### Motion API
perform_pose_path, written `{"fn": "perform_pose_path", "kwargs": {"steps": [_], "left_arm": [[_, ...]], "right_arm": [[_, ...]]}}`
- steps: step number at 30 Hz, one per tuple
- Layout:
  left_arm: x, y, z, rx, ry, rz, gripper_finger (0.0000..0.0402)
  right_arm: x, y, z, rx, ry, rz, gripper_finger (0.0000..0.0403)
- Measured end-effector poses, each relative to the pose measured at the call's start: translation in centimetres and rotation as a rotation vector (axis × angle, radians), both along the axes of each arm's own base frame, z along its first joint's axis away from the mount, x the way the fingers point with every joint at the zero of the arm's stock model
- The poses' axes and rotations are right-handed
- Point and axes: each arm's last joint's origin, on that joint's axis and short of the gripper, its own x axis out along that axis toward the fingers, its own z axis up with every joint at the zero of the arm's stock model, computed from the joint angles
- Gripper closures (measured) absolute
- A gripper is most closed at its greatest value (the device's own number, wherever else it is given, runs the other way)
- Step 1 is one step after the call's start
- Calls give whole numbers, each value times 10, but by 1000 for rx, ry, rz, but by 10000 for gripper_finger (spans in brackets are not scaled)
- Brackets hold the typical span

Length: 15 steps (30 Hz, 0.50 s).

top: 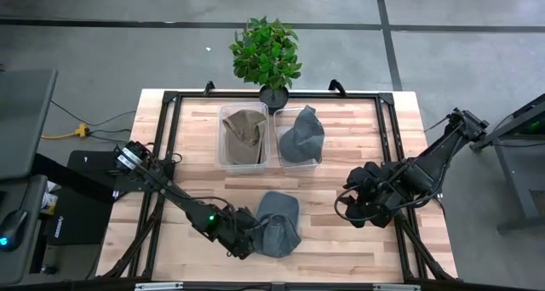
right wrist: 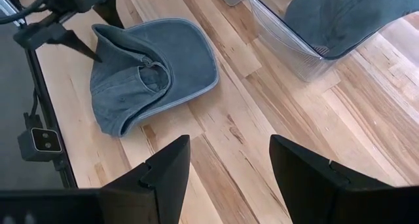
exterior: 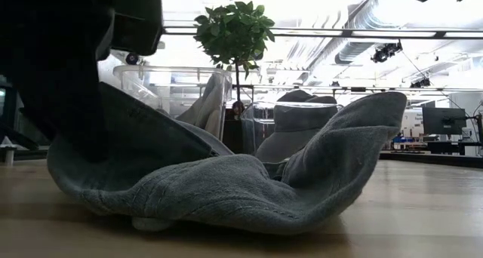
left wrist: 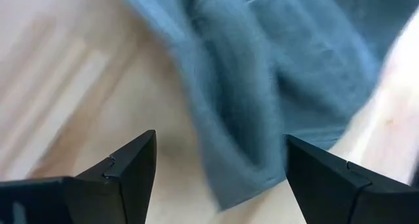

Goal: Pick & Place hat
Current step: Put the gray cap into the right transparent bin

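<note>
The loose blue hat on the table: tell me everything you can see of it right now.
The blue hat is a soft, faded denim-like cap with a curved brim and lighter edge stitching. It lies crumpled on the bare wood near the table's front edge, outside both bins, crown folded in. The left gripper, open, is at its edge; contact is unclear.

Left tool [left wrist: 219, 178] open, right tool [right wrist: 229, 175] open

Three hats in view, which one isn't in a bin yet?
The blue-grey hat lying crumpled on the bare table by the left tool. The olive hat and the other blue-grey hat each sit in a clear bin.
</note>
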Motion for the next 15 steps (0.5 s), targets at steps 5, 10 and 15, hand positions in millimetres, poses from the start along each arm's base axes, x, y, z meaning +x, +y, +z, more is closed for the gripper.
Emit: {"fn": "perform_pose_path", "kwargs": {"steps": [5,10,15], "left_arm": [[2,0,2,24,-51,31,121],[2,1,3,25,-55,50,122],[2,1,3,7,-47,50,147]], "right_arm": [[0,0,0,2,1,0,199],[0,0,0,4,1,0,199],[0,0,0,10,-3,-4,199]]}}
